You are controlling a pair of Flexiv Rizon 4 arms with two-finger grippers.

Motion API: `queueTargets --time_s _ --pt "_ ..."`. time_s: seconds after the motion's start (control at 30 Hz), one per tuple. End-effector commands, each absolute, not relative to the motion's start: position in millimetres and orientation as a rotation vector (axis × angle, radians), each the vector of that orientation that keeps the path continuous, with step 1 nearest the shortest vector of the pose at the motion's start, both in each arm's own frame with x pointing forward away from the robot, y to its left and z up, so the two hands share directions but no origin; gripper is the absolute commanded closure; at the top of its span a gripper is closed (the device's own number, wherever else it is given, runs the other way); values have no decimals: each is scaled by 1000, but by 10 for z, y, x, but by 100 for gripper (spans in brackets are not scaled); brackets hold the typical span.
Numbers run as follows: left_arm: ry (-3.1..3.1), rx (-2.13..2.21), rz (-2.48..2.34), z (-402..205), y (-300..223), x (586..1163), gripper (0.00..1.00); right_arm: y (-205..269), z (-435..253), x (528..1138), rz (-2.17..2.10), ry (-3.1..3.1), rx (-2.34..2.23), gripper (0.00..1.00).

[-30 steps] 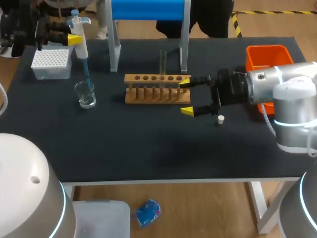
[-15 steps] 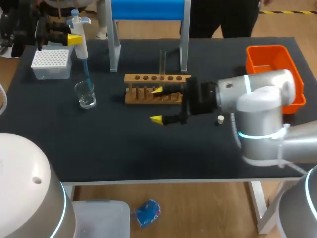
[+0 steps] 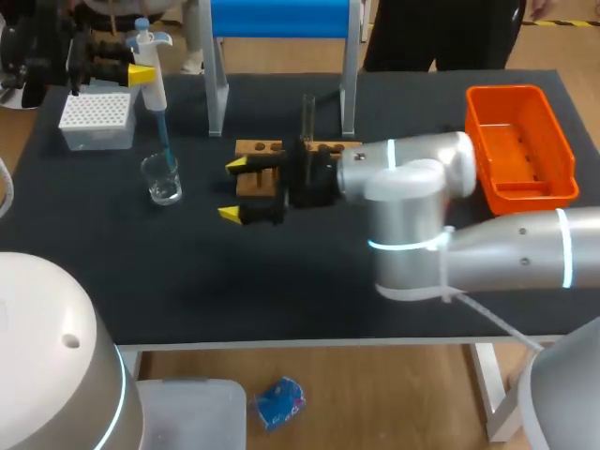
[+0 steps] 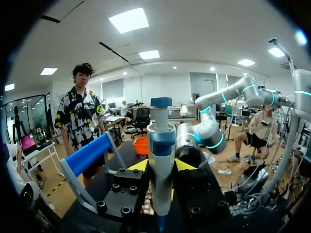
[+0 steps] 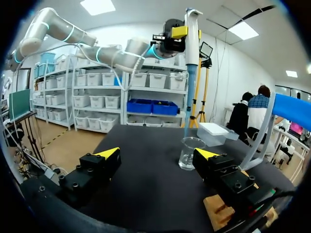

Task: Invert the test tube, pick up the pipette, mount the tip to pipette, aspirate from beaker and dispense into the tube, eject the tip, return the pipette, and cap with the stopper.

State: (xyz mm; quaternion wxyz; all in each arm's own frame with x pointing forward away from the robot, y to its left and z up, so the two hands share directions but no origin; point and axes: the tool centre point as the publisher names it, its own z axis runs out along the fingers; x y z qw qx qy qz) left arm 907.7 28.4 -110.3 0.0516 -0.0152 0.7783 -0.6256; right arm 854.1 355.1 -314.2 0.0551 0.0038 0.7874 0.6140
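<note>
Glass beaker (image 5: 189, 153) just ahead of right gripper (image 5: 159, 153), jaws apart, pipette (image 4: 161, 141) seemingly clamped in left gripper (image 4: 161, 166).

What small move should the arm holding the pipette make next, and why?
Probably lower it a little. The left claw is shut on the white and blue plastic pipette, and its blue tip only reaches the mouth of the clear glass beaker, so it likely must go deeper to draw liquid.

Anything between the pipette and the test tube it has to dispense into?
Yes. The right end effector, open, hangs at the rack's end nearest the beaker, between the pipette and the test tube; its arm lies across the rack.
</note>
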Motion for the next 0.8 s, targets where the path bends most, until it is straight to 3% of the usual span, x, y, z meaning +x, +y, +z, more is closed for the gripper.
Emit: queueTargets --time_s 0.03,0.8 --pt "2366 -45 -1903 -1106 286 9081 100 4298 -3277 8643 1827 2398 50 0" --pt "2366 -45 -1903 -1106 286 9081 100 4164 -3371 8680 1849 2385 22 0"
